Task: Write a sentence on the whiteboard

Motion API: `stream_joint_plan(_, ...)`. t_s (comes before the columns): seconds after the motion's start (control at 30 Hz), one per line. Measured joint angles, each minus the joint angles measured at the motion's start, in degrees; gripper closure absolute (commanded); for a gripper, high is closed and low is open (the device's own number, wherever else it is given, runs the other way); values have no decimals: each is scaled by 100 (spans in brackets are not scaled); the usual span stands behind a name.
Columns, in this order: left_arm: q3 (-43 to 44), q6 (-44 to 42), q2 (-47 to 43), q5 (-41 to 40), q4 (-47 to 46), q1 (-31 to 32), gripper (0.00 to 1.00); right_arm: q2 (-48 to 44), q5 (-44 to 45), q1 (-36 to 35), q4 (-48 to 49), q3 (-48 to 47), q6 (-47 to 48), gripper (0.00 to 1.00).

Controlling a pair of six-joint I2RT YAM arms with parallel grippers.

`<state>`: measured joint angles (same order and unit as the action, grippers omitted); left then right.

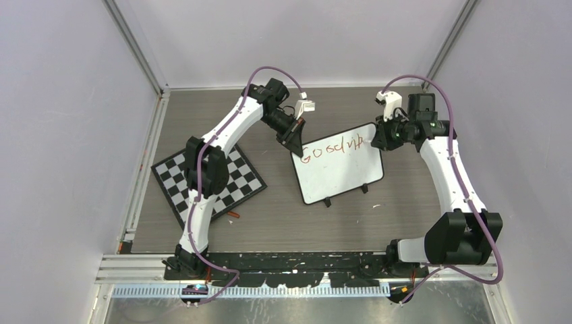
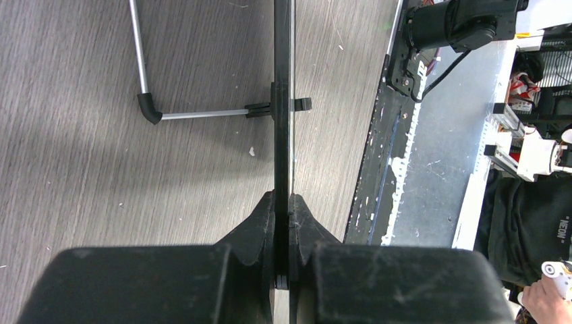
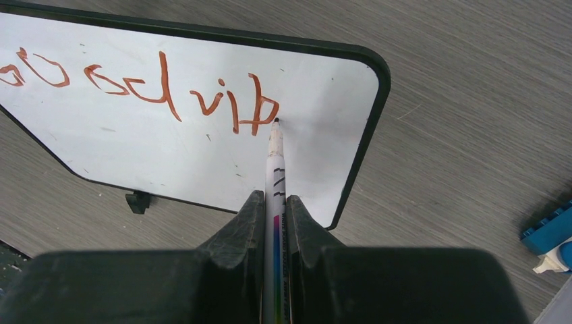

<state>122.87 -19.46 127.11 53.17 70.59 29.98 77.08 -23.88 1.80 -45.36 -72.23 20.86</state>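
Grey wood-grain desk (image 1: pixel 283 216), plain white walls on three sides, metal rails running up the corners. A black-and-white checkerboard (image 1: pixel 226 185) lies askew on the left half of the desk. The whiteboard (image 1: pixel 340 177) sits mid-desk between the two arms, turned a little crooked, its two small black feet toward the near edge.

Left arm now: it reaches forward over the checkerboard, elbow bent, and its end effector (image 2: pixel 283 202) comes down on the board's upper left corner, fingers pressed together on the thin black frame. From the wrist view you see the board edge-on, clamped right in the slot.

Right arm: it rises from its base, bends inward, and its end effector (image 3: pixel 275 202) pinches a white marker (image 3: pixel 274 158), tip touching the board near the top right corner, just beside the last stroke.

The sentence (image 3: pixel 162 91) so far, in red-brown: "Good vib", one line across the top. The marker barrel carries a coloured stripe and black marks, too small to read.
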Motion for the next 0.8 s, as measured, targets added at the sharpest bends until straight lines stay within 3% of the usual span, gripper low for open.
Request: stream_joint_plan(0.8,0,15,0,-4,-4,0,100,85,424,-24,166,-160,-63,100)
